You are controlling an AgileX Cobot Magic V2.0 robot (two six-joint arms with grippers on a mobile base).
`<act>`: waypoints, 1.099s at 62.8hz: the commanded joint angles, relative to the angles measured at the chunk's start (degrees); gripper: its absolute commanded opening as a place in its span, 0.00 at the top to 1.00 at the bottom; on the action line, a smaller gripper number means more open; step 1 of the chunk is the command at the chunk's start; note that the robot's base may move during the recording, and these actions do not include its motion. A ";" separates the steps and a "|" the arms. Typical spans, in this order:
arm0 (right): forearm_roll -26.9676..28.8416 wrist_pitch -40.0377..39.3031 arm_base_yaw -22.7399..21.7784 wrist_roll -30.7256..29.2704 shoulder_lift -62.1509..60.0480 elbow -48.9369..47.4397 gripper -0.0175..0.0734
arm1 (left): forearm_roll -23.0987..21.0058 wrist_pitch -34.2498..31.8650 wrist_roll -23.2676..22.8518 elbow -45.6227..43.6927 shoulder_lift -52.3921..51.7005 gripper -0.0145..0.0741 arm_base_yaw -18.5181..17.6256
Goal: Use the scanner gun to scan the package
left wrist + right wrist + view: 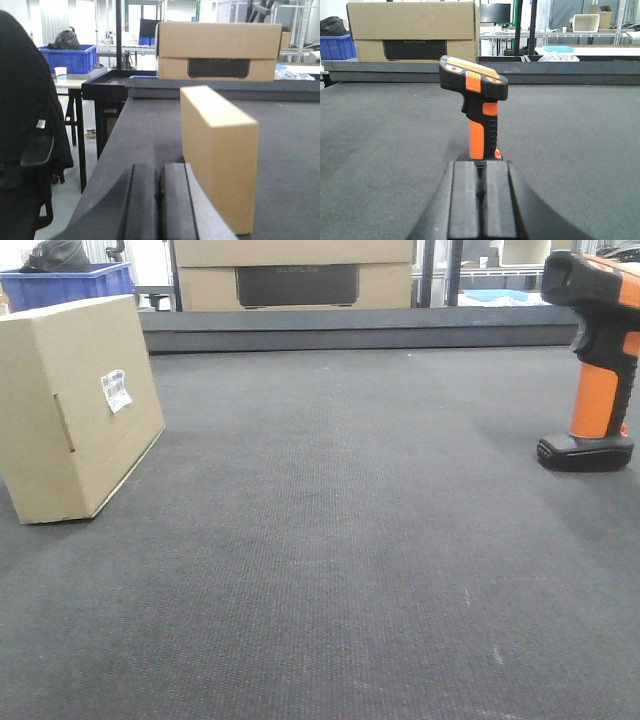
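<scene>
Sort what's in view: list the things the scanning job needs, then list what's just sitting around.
For the job:
- package, standing at the left of the mat
- scanner gun, upright on its foot at the right

Just lying about:
- larger cardboard box with a dark panel, behind the mat
- blue bin
- black office chair

Both grippers, left (161, 200) and right (481, 200), are matte black, each with two flat rectangular fingers rising from a broad, sloping black base.
</scene>
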 commanded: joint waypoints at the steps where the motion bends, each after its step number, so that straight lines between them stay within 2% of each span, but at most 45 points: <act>1: -0.16 -0.86 -0.30 0.00 -0.19 0.12 0.99 | -1.37 -3.40 -0.05 0.56 -0.22 0.96 0.08; 7: -0.16 -0.86 -0.30 0.00 -0.19 0.12 0.99 | -0.89 0.00 -1.03 0.56 -0.22 0.96 0.08; 15: -0.16 -0.86 -0.30 0.00 -0.19 0.12 0.99 | 0.19 0.11 -1.69 0.56 -0.22 0.96 0.08; 17: -0.16 -0.86 -0.30 0.00 -0.19 0.12 0.99 | 0.48 0.11 -4.07 0.56 -0.22 0.96 0.08; 21: -0.16 -0.86 -0.30 0.00 -0.19 0.12 0.99 | 4.20 0.11 -9.12 0.56 -0.22 0.96 0.08; 23: -0.16 -0.86 -0.30 0.00 -0.19 0.12 0.99 | 4.65 0.11 -9.64 0.56 -0.22 0.96 0.08; 30: -0.16 -0.86 -0.30 0.00 -0.19 0.12 0.99 | 3.55 0.11 -9.29 0.56 -0.22 0.96 0.08; 35: -0.16 -0.86 -0.30 0.00 -0.19 0.12 0.99 | 2.04 0.11 -6.36 0.56 -0.22 0.96 0.08; 69: -0.16 -0.86 -0.30 0.00 -0.19 0.12 0.99 | 2.04 -0.27 -6.34 0.56 -0.22 0.96 0.08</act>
